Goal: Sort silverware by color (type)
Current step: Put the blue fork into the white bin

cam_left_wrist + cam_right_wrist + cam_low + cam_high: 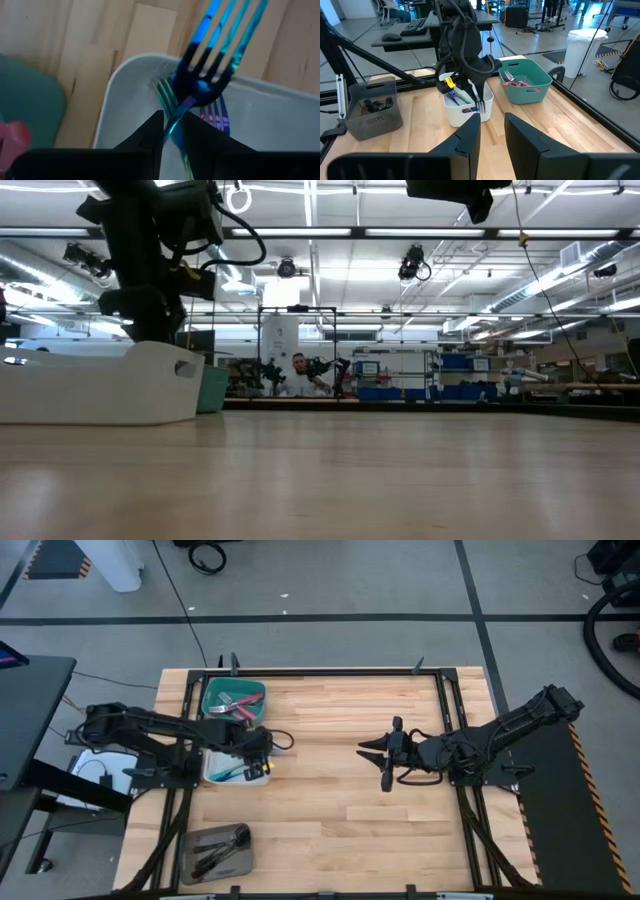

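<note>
My left gripper (262,758) hangs over the right end of the white tray (210,778), shut on an iridescent blue-teal fork (210,65). Other iridescent pieces (217,120) lie in the white tray (130,70) beneath it. Red-handled forks (238,705) lie in the teal tray (212,690) at the far left. Dark utensils (222,845) lie in the grey tray (195,860) at the near left. My right gripper (385,762) hovers open over the middle of the table, with nothing between its fingers (470,137). My left gripper pinches the fork's slim handle just behind the head (175,117) between its two fingers. The fingers come steeply from above, and the fork runs on along them. Its tines (481,104) point down past the fingertips, clear of the tray and over its right rim.
The three trays stand in a column along the table's left side. Bare wood (340,820) spreads between them and my right arm. A black frame (445,720) borders the table. Beyond the far edge, a person (297,372) sits in the room.
</note>
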Action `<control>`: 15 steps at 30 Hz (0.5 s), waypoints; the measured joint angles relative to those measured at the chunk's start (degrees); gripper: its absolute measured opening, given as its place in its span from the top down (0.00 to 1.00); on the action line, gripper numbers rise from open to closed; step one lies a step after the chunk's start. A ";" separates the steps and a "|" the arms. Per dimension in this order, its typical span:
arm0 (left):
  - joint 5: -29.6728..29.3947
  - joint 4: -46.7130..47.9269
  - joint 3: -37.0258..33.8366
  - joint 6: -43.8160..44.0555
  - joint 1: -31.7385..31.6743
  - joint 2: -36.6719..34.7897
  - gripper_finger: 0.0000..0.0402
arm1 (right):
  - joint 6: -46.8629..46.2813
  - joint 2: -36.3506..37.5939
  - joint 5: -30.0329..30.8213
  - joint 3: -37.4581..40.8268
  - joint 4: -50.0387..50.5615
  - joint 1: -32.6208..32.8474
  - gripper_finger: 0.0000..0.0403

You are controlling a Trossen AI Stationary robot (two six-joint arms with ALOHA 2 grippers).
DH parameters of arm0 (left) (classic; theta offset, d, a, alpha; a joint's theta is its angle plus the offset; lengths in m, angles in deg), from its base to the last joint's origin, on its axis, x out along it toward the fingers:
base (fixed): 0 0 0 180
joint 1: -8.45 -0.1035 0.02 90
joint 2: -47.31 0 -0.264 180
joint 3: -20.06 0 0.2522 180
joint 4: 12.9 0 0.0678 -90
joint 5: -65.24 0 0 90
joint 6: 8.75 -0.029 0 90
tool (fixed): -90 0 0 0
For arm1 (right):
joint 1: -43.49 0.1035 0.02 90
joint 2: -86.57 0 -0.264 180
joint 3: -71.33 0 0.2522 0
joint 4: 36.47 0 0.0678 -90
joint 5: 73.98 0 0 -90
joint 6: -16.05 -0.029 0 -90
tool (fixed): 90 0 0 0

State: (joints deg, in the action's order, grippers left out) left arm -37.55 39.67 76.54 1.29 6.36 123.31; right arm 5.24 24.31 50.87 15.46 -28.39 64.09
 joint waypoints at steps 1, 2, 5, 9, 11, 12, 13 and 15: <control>-0.39 -0.46 -0.01 -0.22 0.00 0.53 0.80 | 0.02 0.00 0.00 0.00 0.00 0.00 0.76; -1.39 -0.86 -0.02 -0.20 0.00 1.12 0.80 | 0.02 0.00 0.00 0.00 0.00 0.00 0.76; -4.99 -1.94 -0.02 -0.09 -0.74 3.15 0.80 | 0.00 0.00 -0.01 0.00 -0.01 0.00 0.76; -5.04 -2.69 -0.02 -0.22 -2.02 6.38 0.80 | 0.00 0.00 -0.01 0.00 -0.02 0.00 0.76; -5.04 -2.43 -0.04 -0.22 -2.27 7.41 0.81 | 0.00 0.00 -0.02 0.00 -0.02 0.00 0.76; -5.05 -2.55 -0.04 -0.22 -2.23 7.72 0.82 | 0.00 0.00 0.00 0.00 -0.02 0.00 0.76; -5.05 -2.29 -0.04 -0.22 -2.08 7.79 0.84 | 0.00 0.00 -0.02 0.00 0.07 0.00 0.76; -5.15 -2.05 -0.04 -0.22 -1.57 7.72 0.89 | 0.00 0.00 0.00 0.00 0.15 0.00 0.76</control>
State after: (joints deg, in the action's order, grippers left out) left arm -42.70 37.62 76.50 1.08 4.79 131.04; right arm 5.24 24.31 50.87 15.46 -28.24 64.09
